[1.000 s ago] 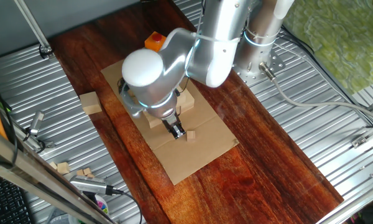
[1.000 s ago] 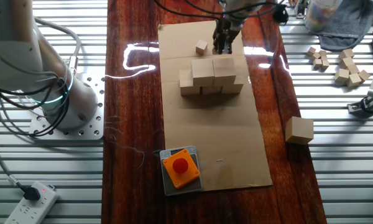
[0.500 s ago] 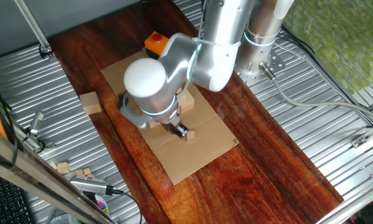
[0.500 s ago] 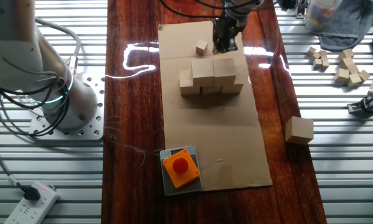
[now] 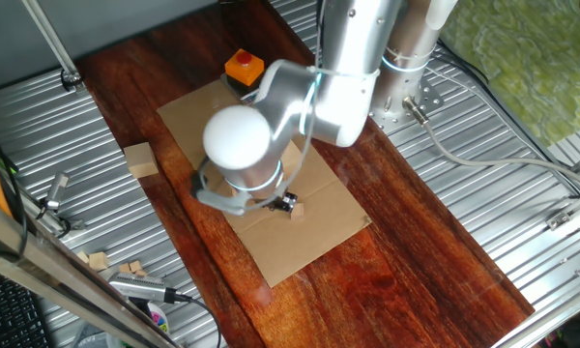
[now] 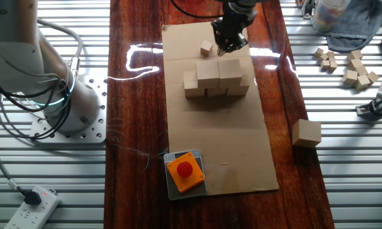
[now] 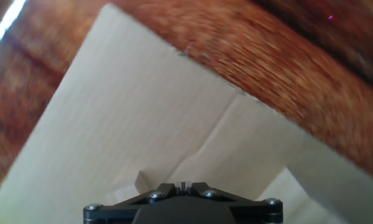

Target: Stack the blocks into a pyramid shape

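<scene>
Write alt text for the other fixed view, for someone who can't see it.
Five pale wooden blocks sit stacked in two rows on a cardboard sheet on a dark wood table, with the gripper just behind them beside a tiny cube. An orange button box sits at the sheet's near edge, and one more block lies off to the right.

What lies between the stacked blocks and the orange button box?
Only bare cardboard sheet separates the stacked blocks from the orange button box, seen in the other fixed view.

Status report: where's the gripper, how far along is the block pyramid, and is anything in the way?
Gripper above cardboard behind the stack, jaws closed. Blocks: three base, two on top, no peak. Spare block on the wood. Tiny cube beside gripper.
</scene>
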### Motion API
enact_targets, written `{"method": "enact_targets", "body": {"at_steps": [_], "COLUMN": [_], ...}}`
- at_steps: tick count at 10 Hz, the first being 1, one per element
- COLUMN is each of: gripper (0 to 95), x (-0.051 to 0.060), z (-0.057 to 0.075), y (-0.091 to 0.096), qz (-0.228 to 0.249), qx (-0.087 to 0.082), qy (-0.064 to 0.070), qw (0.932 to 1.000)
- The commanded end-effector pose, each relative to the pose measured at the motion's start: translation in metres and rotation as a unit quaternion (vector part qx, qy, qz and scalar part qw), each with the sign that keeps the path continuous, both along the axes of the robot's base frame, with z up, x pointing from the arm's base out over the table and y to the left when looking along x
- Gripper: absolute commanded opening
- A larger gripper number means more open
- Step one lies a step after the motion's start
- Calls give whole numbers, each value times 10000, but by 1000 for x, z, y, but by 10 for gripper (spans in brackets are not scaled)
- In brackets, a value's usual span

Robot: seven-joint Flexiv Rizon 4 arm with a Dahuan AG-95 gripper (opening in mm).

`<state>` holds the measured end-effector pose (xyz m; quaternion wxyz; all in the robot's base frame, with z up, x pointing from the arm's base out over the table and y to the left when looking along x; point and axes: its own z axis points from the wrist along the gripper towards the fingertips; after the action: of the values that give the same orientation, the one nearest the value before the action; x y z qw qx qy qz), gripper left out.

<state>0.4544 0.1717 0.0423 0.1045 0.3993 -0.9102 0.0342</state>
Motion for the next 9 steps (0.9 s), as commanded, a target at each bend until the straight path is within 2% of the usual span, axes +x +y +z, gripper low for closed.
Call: {"method": "enact_targets", "body": {"at_steps": [1,6,9], "gripper": [0,0,0], "x": [-2,-8,-9], "z": [-2,-9,-11], "y": [-5,-15,-18], "qz": [883,1103,1255], "qx": [-131,-101,-251], "qy": [-1,69,145], "qw": [9960,9938,9917]}}
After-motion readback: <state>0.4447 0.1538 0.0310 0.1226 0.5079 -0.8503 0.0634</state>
